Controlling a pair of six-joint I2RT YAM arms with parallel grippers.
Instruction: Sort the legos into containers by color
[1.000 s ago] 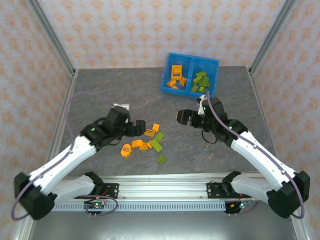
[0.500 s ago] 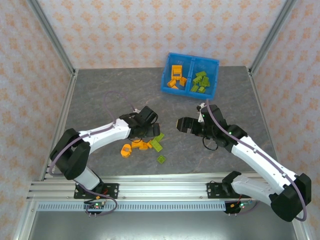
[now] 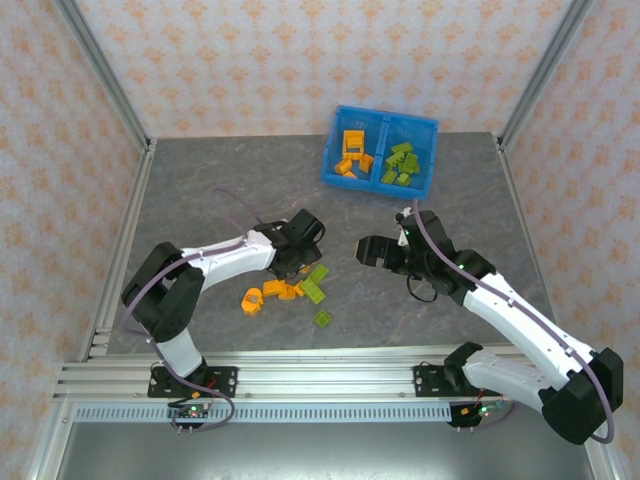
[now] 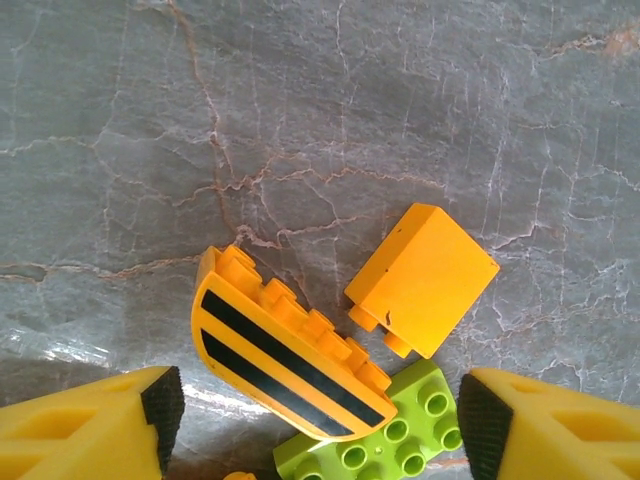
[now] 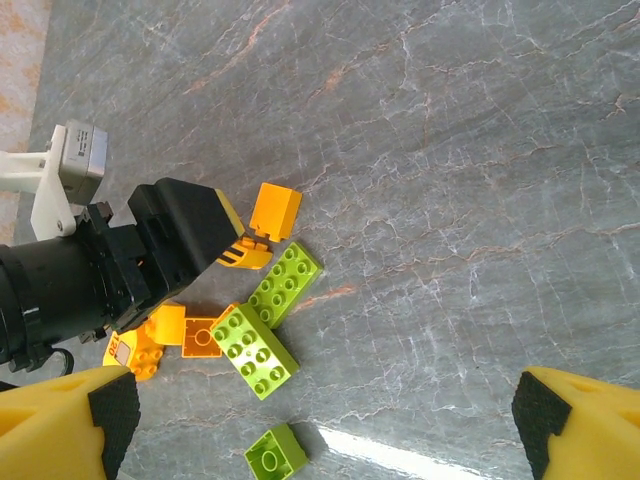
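Grey marbled stone is forming the surface [image 3: 220, 180], with peach patterned walls [image 3: 300, 60] standing round it. At its far side a blue bin [image 3: 381, 150] is sitting, its left compartment holding orange legos [image 3: 352, 155] and its right compartment holding lime legos [image 3: 403, 165]. Nearer the arms, a loose cluster of legos is lying around the middle of the surface.

The left claw [image 3: 298, 262] is hanging low over the far end of that cluster. Its wrist camera is showing the pads standing apart on either side of a striped orange brick [image 4: 285, 355], with a clear gap on each side, so nothing is being gripped. A plain orange block [image 4: 425, 275] is lying just beside that brick, and a lime plate [image 4: 390, 435] is resting against its other side.

The right claw [image 3: 366, 250] is hovering to the right of the cluster, well apart from the bin, its jaws spread wide and carrying nothing. Below it a second lime plate [image 5: 253, 350] is lying near the first, and a small lime brick [image 5: 275, 457] is sitting apart, nearer the arms. More orange pieces [image 3: 265, 295] are lying at the cluster's left end
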